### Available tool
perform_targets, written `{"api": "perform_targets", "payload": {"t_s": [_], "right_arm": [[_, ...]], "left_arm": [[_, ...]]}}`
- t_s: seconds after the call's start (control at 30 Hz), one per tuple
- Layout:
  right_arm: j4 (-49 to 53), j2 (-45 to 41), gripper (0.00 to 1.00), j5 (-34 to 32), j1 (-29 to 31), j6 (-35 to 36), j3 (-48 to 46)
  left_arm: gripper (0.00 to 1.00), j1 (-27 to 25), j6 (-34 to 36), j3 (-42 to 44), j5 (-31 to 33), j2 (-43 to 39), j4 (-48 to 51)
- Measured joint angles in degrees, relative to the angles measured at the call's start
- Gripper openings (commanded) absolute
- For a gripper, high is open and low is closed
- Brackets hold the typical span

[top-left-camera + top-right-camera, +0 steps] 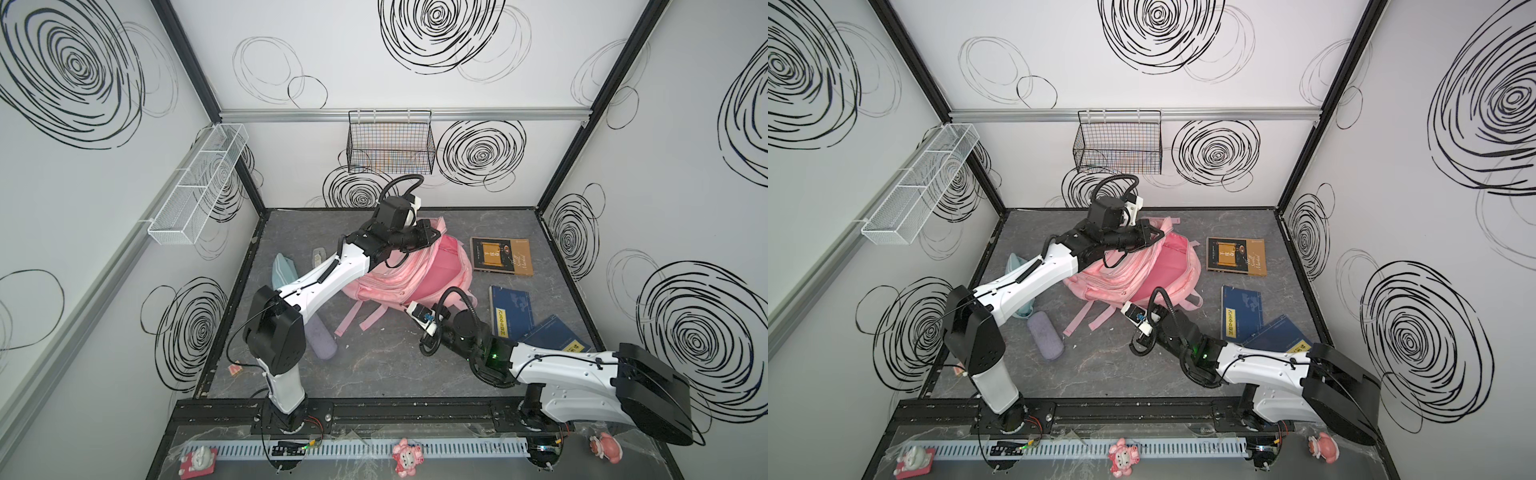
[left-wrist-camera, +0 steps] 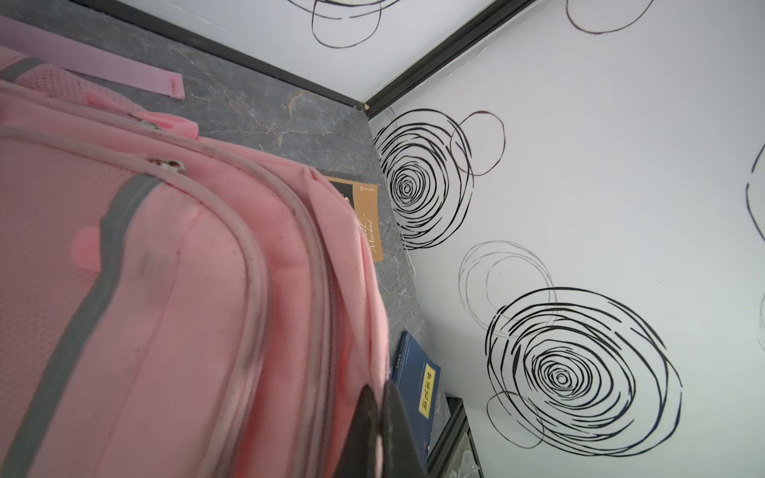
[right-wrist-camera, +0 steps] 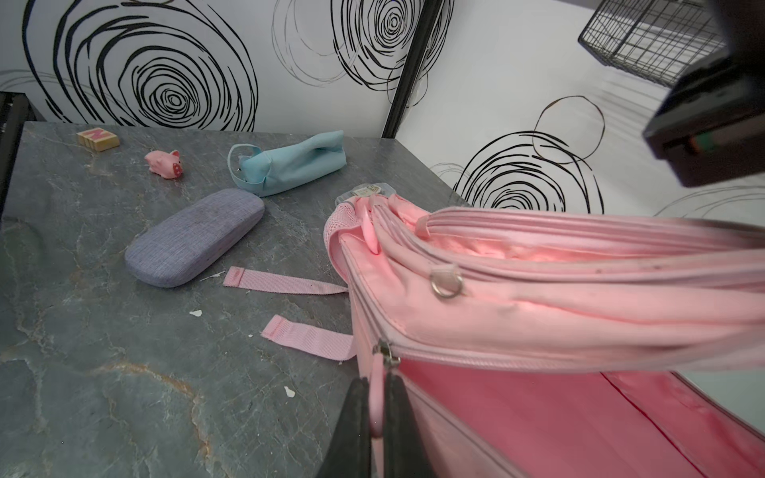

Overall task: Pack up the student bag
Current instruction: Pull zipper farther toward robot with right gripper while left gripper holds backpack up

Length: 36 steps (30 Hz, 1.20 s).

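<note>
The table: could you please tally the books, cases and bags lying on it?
Books: 3 (brown book, blue book, second blue book)
Cases: 2 (teal pouch, purple glasses case)
Bags: 1 (pink student bag)
Total: 6

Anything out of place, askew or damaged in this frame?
Only minor things: white flakes litter the table near the straps of the student bag, and two blue books lie overlapped, askew to each other. Nothing looks spilled or damaged.

A grey glasses case (image 3: 194,238) lies near a teal pouch (image 3: 294,163), pig toy (image 3: 163,164) and block (image 3: 98,139).
</note>
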<state>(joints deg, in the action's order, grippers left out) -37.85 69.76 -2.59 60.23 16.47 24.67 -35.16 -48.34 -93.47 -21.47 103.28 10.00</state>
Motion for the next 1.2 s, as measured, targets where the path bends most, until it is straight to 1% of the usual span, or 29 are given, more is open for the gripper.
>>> {"api": "perform_targets", "payload": {"t_s": [0.17, 0.57, 0.9, 1.2], "right_arm": [[-2.82, 4.66, 0.00, -0.02, 0.17, 1.88, 1.75], [-8.50, 17.42, 0.00, -0.52, 1.49, 5.75, 6.60], [-10.93, 24.24, 0.00, -2.69, 2.10, 7.19, 10.69], [-11.04, 28.76, 0.00, -4.20, 2.43, 7.58, 12.96]], "left_arm": [[0.00, -0.15, -0.15, -3.58, 0.46, 2.19, 0.57], [0.00, -0.59, -2.08, -3.96, 1.44, 2.29, 0.66], [0.00, -0.72, -4.68, -6.62, 2.80, 2.69, 0.39], [0.00, -2.12, -6.19, -8.46, 3.04, 4.17, -0.33]]}}
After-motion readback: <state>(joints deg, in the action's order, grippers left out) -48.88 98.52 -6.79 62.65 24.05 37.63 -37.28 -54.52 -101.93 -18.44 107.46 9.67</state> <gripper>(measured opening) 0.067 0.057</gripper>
